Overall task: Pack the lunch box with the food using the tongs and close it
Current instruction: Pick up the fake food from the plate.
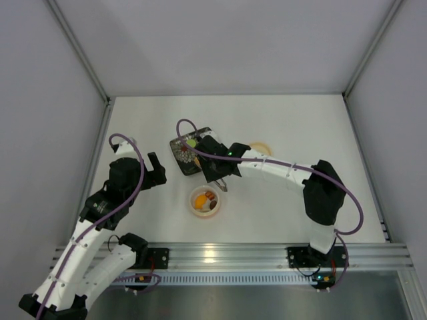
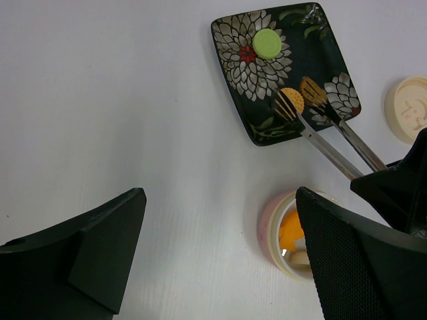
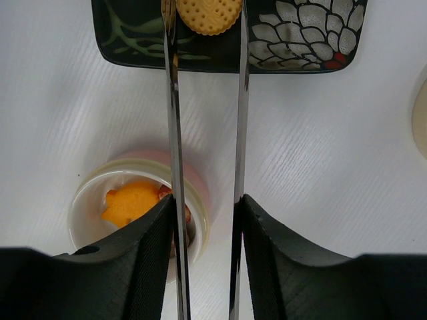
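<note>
Right hand (image 3: 205, 208) clamped on the tongs (image 3: 172, 133), tips straddling the orange biscuit (image 3: 203, 15) on the black plate (image 2: 303, 63); left hand (image 2: 219, 220) hangs wide open, holding nothing. The lunch box (image 2: 270, 230) sits on the tabletop (image 2: 100, 100) beside the plate, a few pieces already in. Past halfway, I'd say: biscuit and green piece (image 2: 267, 43) to move, then the lid (image 2: 410, 107) goes on.

Tongs (image 3: 172, 100) tips cut by top edge — lunch box (image 3: 90, 181) partly behind right pincer (image 3: 207, 207).
</note>
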You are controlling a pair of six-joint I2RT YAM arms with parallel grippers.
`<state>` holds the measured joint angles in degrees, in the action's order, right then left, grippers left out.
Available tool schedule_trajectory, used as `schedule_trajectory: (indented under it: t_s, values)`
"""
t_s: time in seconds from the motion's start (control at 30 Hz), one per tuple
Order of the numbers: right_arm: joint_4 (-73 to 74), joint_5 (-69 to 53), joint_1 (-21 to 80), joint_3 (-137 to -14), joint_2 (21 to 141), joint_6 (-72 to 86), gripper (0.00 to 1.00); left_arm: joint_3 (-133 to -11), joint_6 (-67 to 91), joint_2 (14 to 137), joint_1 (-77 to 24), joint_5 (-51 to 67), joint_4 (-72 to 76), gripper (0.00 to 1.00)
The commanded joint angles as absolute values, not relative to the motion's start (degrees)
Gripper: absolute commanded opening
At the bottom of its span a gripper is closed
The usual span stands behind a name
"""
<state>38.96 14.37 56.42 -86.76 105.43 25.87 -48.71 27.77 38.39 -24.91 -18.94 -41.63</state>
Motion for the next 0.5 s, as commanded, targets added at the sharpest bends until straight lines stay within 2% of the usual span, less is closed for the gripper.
schedule_trajectory:
  t_s: [0.0,0.07,0.2,0.47]
  values:
    - [36.56,13.62,55.63,-88.95,104.59,25.49,0.39,-48.43,28.04,38.23,-25.22,-19.51,-41.31,0.99]
    - [36.74,13.80,55.63,-88.86,103.72,25.31,0.34,-48.43,28.04,38.23,-25.22,-19.51,-41.31,0.99]
    - [37.88,15.20,55.63,-89.30,102.22,25.31,0.32,-48.43,28.04,38.23,-25.22,-19.51,-41.31,0.99]
    - [39.37,17.93,55.11,-90.18,98.01,25.14,0.32,-48.43,28.04,38.32,-25.22,-19.42,-41.31,0.99]
